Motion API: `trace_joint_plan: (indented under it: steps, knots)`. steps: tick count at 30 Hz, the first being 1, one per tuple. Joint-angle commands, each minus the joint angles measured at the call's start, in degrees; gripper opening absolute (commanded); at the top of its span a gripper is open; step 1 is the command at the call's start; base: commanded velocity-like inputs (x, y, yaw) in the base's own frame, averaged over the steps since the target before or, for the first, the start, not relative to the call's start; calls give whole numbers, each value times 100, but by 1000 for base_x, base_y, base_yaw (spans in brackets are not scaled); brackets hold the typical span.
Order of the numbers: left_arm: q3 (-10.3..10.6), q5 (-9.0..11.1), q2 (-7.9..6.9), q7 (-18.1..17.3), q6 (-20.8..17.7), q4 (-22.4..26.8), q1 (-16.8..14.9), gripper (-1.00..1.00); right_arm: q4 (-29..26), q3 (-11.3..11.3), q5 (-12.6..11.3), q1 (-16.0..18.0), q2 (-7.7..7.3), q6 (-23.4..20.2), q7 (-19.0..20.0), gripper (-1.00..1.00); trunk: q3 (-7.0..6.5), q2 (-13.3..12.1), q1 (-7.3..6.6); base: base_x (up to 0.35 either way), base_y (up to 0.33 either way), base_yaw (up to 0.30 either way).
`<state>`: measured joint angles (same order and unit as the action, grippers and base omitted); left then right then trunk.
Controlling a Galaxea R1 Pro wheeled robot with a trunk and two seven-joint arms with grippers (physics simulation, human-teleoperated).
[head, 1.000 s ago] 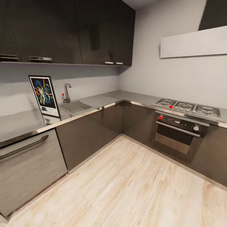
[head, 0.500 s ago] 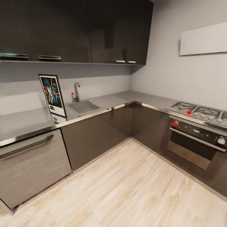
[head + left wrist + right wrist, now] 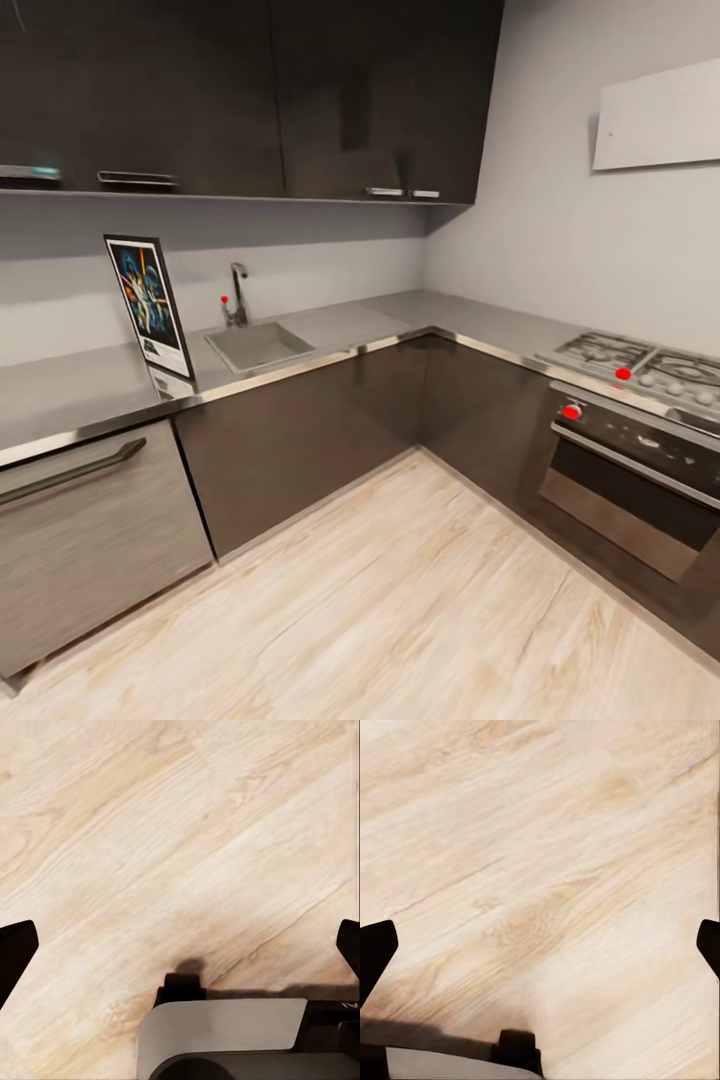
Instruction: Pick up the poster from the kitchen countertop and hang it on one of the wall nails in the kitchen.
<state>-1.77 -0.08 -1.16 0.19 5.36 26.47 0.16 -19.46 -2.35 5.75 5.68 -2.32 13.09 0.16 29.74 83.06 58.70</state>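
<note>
Poster (image 3: 148, 305) upright on countertop (image 3: 70, 385) nr sink (image 3: 258, 345); both pincers wide apart, empty.

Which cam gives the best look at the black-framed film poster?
Head view: the black-framed film poster stands upright on the grey kitchen countertop near its front edge, beside the inset steel sink. Both wrist views point at the pale wood floor with nothing of the poster.

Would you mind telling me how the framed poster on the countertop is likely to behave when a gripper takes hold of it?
The poster has a thin black frame, so it is probably stiff rather than floppy. It stands nearly upright on its narrow bottom edge on the countertop, near the front edge, so a push would likely tip it. Being flat and thin, it looks light for its size.
</note>
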Motion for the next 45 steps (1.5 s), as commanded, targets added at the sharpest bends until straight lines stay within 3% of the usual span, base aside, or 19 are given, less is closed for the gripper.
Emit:
trace_joint_plan:
  steps: [1,11,45]
  knots:
    - [-10,-1,2,1,9,7,2,100,10,-30,51,4,-4,15,-6,100,5,2,3,253,-241,5]
    - [-9,-1,2,-2,9,7,2,100,29,-73,117,4,7,18,-13,100,5,2,3,253,-243,77]
    - [-8,2,2,-2,16,7,2,100,21,-82,128,4,21,21,-29,100,28,2,3,217,-273,287]
